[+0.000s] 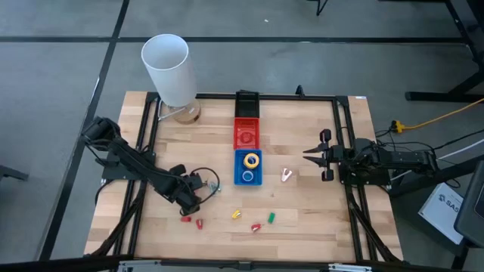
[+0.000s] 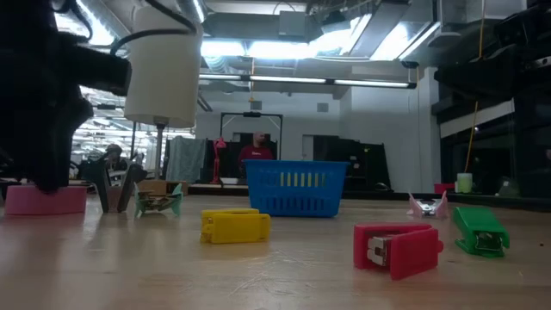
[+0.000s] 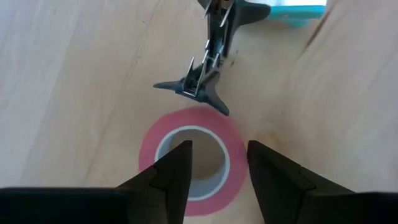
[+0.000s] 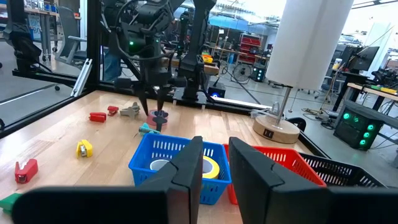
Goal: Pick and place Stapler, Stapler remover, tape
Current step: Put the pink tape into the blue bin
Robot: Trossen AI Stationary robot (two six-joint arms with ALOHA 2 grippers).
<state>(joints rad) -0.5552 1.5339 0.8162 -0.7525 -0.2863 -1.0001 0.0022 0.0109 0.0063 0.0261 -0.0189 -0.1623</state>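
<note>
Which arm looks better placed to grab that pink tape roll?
The left. Its hand hangs right over the pink tape roll, open fingers straddling its rim. The right hand waits at the table's far side, open and empty.

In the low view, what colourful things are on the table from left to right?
Pink tape → teal remover → yellow stapler → blue basket → red stapler → pink remover → green stapler.

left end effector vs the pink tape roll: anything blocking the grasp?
Nothing visible does. The left end effector is open directly over the pink tape roll, fingers straddling its rim. A dark staple remover lies just beyond the roll, outside the fingers' path.
</note>
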